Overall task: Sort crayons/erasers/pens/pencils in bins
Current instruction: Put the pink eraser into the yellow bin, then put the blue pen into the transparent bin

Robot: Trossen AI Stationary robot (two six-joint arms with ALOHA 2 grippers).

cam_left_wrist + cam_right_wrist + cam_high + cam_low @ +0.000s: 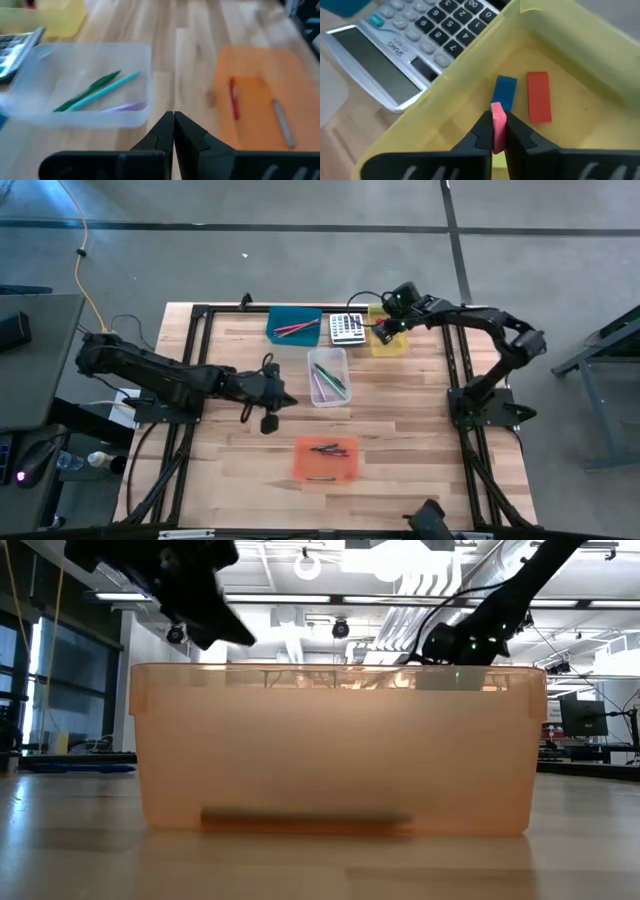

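Over the yellow bin (560, 60) near the tabletop's far edge, the right hand (498, 131) grips a pink eraser (498, 125). The left hand (173, 131) is closed and empty, mid-tabletop.

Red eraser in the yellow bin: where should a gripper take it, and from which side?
Judging by the right wrist view, the red eraser lies flat on the floor of the yellow bin, beside the blue eraser. Probably best to come straight down from above, fingers across its two long sides at mid-length. The gap toward the blue one looks tight, so go narrow.
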